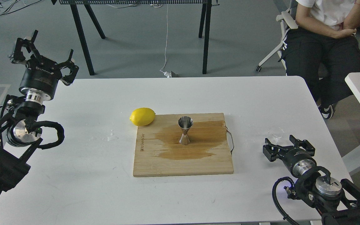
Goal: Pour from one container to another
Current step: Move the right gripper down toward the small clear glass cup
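The clear glass cup point(276, 131) stands on the white table point(261, 97), right of the board, faint and partly cut off by my right gripper. That right gripper point(285, 144) is open and sits just on the near side of the cup, its fingers spread wide and empty. The steel jigger point(185, 133) stands upright in the middle of the wooden board point(183, 164), on a dark wet stain. High above the table's far left corner, my left gripper point(44, 54) is open and holds nothing.
A yellow lemon point(142, 116) touches the board's far left corner. A few water drops point(112, 137) lie left of the board. A wire handle point(231, 141) sticks out of the board's right edge. A seated person point(323, 40) is beyond the table's far right.
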Robot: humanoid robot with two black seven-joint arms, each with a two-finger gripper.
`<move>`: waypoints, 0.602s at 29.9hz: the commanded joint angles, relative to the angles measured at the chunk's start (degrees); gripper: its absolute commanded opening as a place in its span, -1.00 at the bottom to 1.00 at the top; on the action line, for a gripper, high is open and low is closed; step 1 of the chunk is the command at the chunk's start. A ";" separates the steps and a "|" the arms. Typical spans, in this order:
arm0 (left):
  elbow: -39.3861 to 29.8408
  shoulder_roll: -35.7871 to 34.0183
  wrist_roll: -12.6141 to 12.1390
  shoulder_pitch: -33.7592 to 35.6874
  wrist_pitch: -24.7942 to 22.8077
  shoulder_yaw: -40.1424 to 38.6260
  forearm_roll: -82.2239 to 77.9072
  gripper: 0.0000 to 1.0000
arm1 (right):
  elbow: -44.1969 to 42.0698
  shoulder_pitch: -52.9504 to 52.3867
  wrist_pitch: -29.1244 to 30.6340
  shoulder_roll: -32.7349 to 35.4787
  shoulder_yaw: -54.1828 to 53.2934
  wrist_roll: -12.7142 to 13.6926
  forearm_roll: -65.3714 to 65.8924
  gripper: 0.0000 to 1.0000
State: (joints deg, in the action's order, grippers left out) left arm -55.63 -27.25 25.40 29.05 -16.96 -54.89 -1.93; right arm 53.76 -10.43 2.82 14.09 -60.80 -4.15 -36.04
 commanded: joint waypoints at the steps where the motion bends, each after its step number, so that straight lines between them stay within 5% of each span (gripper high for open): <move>1: 0.00 0.01 0.09 0.04 0.08 0.05 0.00 1.00 | -2.51 -1.17 0.08 -1.34 0.16 0.37 0.01 0.82; 18: 0.00 0.01 0.00 0.04 0.09 0.05 0.00 1.00 | -2.96 -2.93 0.08 -1.61 0.16 0.90 0.01 0.42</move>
State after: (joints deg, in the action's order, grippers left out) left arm -55.63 -27.20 25.44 29.09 -16.87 -54.85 -1.93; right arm 50.82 -13.22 2.90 12.48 -60.74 -3.26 -36.04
